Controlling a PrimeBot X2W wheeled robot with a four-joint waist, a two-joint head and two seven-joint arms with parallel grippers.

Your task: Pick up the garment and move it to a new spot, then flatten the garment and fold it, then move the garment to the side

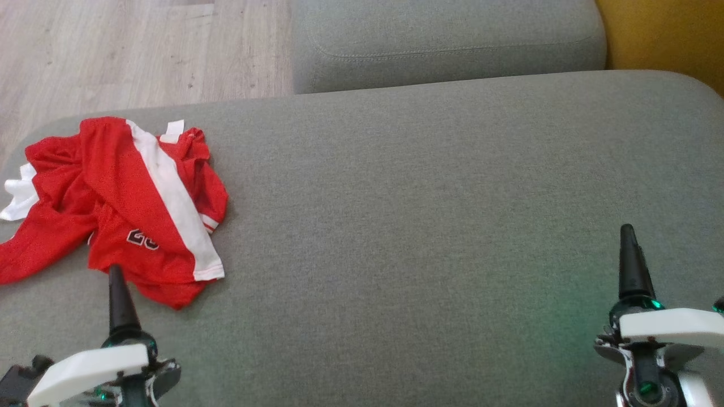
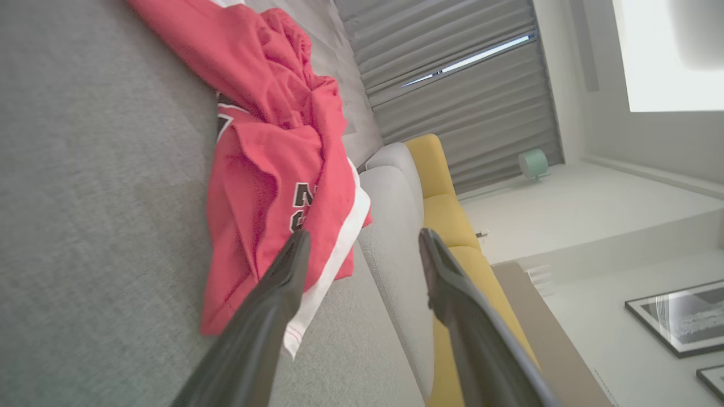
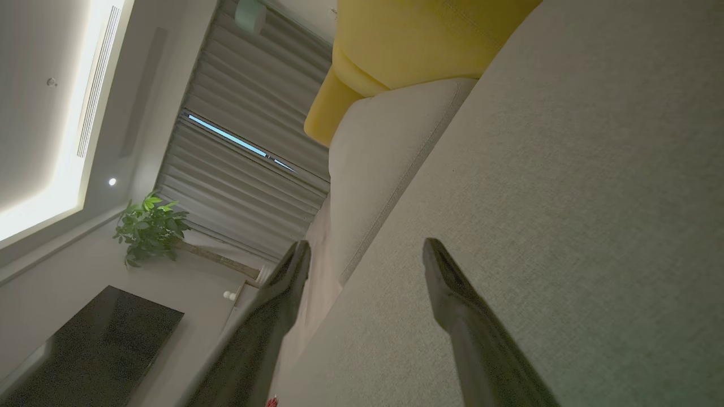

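Nearest us, at 7 o'clock in the head view, our left gripper (image 2: 365,237) has its fingers spread wide with nothing between them. At 5 o'clock our right gripper (image 3: 365,246) is spread just as wide and also empty, over the bare grey sofa seat (image 1: 424,226). We judge both are held low and open because the pick-up has not yet begun.

The red-and-white garment (image 1: 130,209) lies crumpled on the seat at 10 o'clock, straight ahead at 12 o'clock from the left fingers. One left fingertip (image 1: 115,274) overlaps its near hem; whether it touches the cloth we cannot tell. From the right gripper the garment is well apart, at about 9 o'clock.

Farther off, at 12 o'clock, sits another grey cushion (image 1: 447,45), with wooden floor (image 1: 141,51) at 11 o'clock.
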